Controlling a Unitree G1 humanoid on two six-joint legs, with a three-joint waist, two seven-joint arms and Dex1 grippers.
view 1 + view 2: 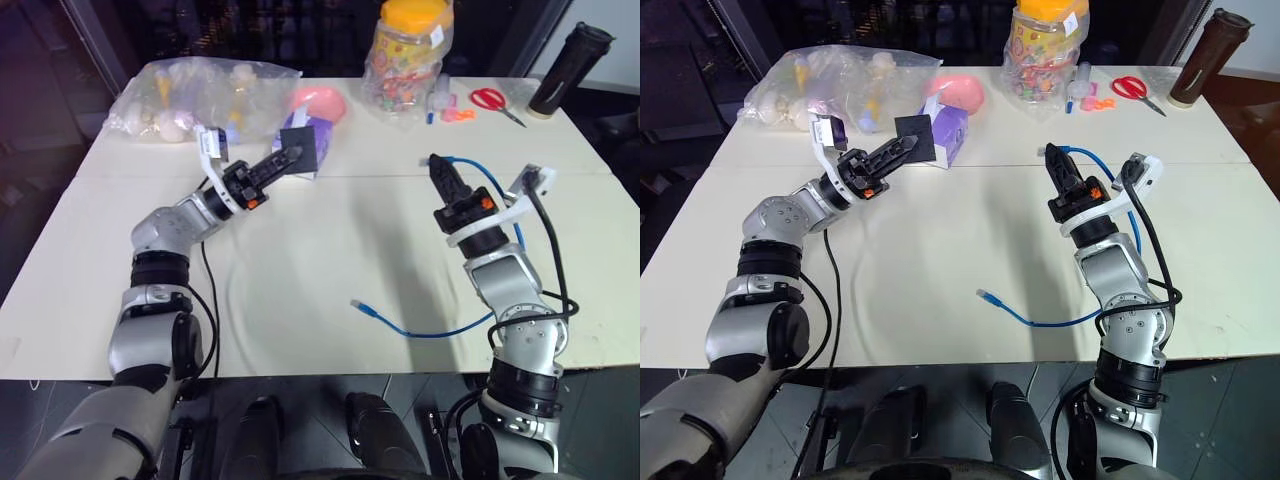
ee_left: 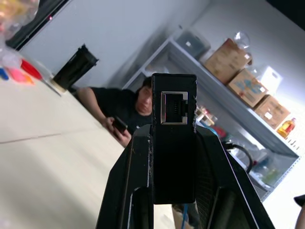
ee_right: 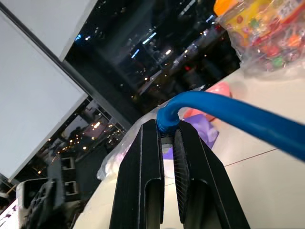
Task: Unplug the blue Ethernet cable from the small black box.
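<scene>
My left gripper (image 1: 290, 155) is shut on the small black box (image 1: 298, 139) and holds it above the table's far left. In the left wrist view the box (image 2: 174, 157) sits between the fingers with its socket (image 2: 173, 108) empty. My right gripper (image 1: 437, 164) is raised over the right side, shut on one end of the blue Ethernet cable (image 3: 238, 114). From there the cable (image 1: 430, 331) arcs behind that arm and down onto the table, where its other plug (image 1: 357, 304) lies free. Box and cable are apart.
A purple tissue box (image 1: 320, 142) and a pink object (image 1: 320, 100) sit just behind the black box. At the back are a clear bag of items (image 1: 190, 95), a candy jar (image 1: 408, 55), red scissors (image 1: 492, 99) and a dark bottle (image 1: 565, 70). A person (image 2: 121, 107) sits beyond the table.
</scene>
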